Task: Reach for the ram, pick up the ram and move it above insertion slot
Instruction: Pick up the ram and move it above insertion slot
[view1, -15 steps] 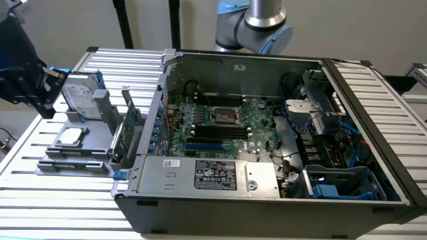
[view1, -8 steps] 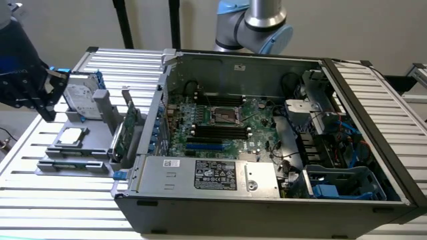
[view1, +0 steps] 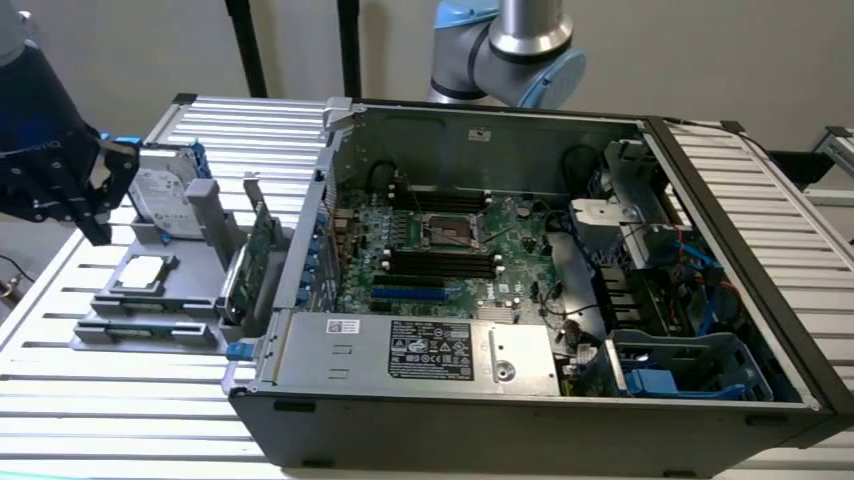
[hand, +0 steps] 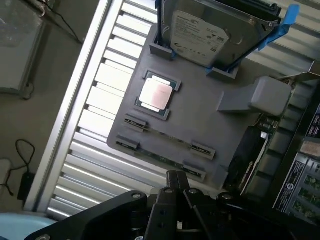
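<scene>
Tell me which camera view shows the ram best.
The wrist view: it looks down on the gray holder, where the ram sits on edge as a thin green strip between clips. The exterior view has the holder at its far left, seen sidelong; the ram there is too small to tell.

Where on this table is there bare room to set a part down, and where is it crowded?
Bare slats of the table lie at the exterior view's lower left, bordered by the grey fixture and the computer case; another strip lies beyond the hard drive. Crowded: the fixture, carrying hard drive, processor and expansion card, and the case interior.
</scene>
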